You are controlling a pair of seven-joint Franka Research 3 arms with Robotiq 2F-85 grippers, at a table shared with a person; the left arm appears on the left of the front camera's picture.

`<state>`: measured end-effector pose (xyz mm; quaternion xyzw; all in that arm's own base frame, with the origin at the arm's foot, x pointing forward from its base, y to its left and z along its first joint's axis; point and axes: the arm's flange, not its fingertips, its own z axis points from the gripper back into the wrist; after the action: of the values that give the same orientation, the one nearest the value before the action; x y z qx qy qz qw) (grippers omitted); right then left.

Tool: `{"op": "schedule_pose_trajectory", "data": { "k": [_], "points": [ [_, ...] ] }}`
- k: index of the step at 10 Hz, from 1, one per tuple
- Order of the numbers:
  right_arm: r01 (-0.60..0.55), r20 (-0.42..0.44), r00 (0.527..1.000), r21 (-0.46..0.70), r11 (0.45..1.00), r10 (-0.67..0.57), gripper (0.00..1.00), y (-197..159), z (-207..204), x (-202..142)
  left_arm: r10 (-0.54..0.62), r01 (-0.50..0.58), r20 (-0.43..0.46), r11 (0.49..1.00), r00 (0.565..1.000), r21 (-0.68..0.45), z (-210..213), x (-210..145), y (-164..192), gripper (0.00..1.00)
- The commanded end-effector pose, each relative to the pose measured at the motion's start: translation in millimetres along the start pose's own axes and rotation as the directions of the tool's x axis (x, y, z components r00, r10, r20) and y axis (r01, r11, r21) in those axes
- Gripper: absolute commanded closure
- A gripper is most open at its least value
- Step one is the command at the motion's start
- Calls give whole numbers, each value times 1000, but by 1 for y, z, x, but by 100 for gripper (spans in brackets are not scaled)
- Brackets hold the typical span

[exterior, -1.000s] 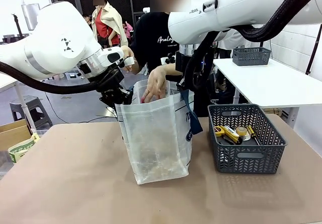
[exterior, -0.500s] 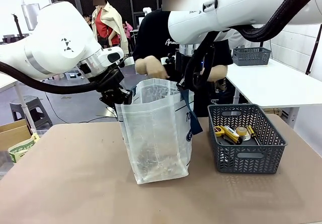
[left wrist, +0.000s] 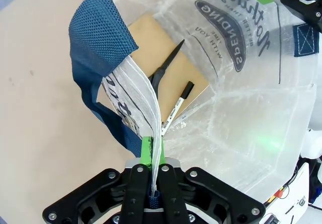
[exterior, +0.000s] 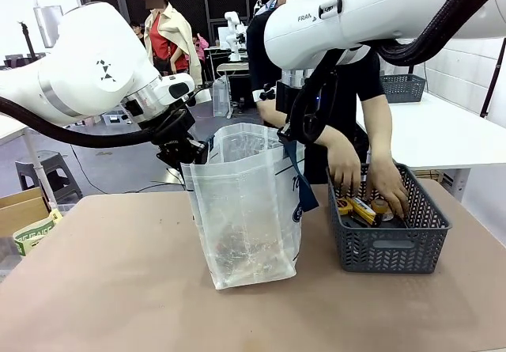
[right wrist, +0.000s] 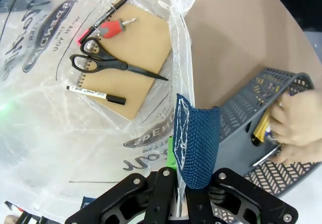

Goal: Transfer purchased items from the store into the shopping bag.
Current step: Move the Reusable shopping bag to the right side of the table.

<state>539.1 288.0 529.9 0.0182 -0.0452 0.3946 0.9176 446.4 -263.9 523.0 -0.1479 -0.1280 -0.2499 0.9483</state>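
Observation:
The shopping bag (exterior: 247, 217) stands upright mid-table, held wide by both arms. My left gripper (exterior: 188, 159) is shut on its left rim, seen close in the left wrist view (left wrist: 153, 153) beside a navy handle (left wrist: 100, 30). My right gripper (exterior: 289, 137) is shut on the right rim and handle (right wrist: 193, 143). Inside the bag lie a brown notebook (right wrist: 136, 58), black scissors (right wrist: 108, 65), a marker (right wrist: 95, 93) and a red-handled tool (right wrist: 113, 27). The store basket (exterior: 391, 249) sits to the right with a yellow pack (exterior: 360, 208). The person's hands (exterior: 348, 170) reach into it.
A second grey basket (exterior: 402, 88) stands on the white table at the back right. A cardboard box (exterior: 20, 208) sits off the table's left edge. Bare brown tabletop (exterior: 103, 289) lies in front of and left of the bag.
The person's hand has left the bag's mouth, and both hands are now down in the grey basket. Both arms and the bag have stayed put.

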Motion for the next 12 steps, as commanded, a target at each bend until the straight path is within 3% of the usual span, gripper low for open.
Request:
{"op": "schedule_pose_trajectory", "data": {
  "k": [1,12],
  "points": [
    [1,0,1000,-1,1000,-1,100,-1,0,0,-4,4,1,1000,1000,6,1,0,0,100],
    [1,0,1000,-1,1000,-1,100,-1,0,0,-4,4,1,1000,1000,6,1,0,0,100]
  ]
}}
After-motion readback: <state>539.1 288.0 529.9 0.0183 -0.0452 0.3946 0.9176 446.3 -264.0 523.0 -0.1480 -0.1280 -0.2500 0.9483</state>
